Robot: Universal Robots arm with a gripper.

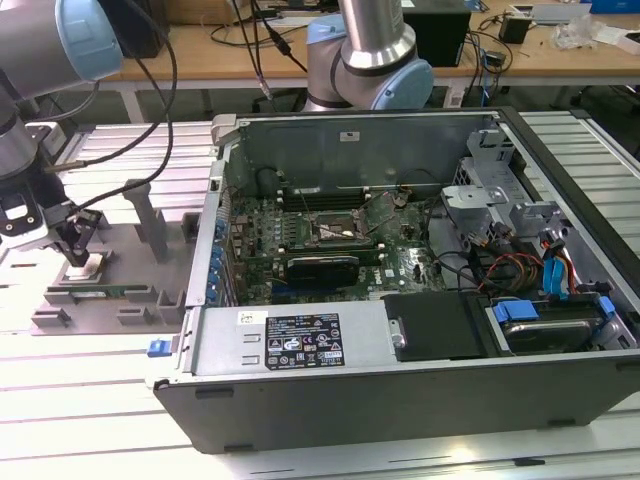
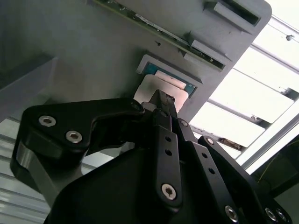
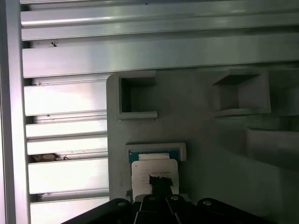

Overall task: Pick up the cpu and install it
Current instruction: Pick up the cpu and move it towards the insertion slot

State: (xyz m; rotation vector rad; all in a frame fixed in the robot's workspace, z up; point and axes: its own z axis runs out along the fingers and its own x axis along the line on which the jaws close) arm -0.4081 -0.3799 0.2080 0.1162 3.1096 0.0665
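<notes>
Noting gripper [image 1: 78,248] at the exterior view's left, low over grey fixture plate [image 1: 130,255] beside the open computer case [image 1: 400,400]. Fingers clenched together into a single narrow tip, no gap between them in the second wrist view [image 2: 161,99]; same closed tip seen in the first wrist view [image 3: 161,179]. Tip placed over the middle of the cpu [image 2: 152,88], far narrower than the chip and not around its edges. Cannot tell whether tip touches the metal top or sits just above it.

Cpu [image 3: 150,167] lying flat in a shallow square pocket of the fixture plate [image 3: 210,140], silver top up, green-blue border showing along one side. In the exterior view, cpu [image 1: 90,270] directly under the fingers, well apart from the case.

Inside the case: motherboard [image 1: 300,222] with dark square socket [image 1: 335,232] near its centre. Fixture plate and case both on slatted aluminium table [image 1: 100,400].
</notes>
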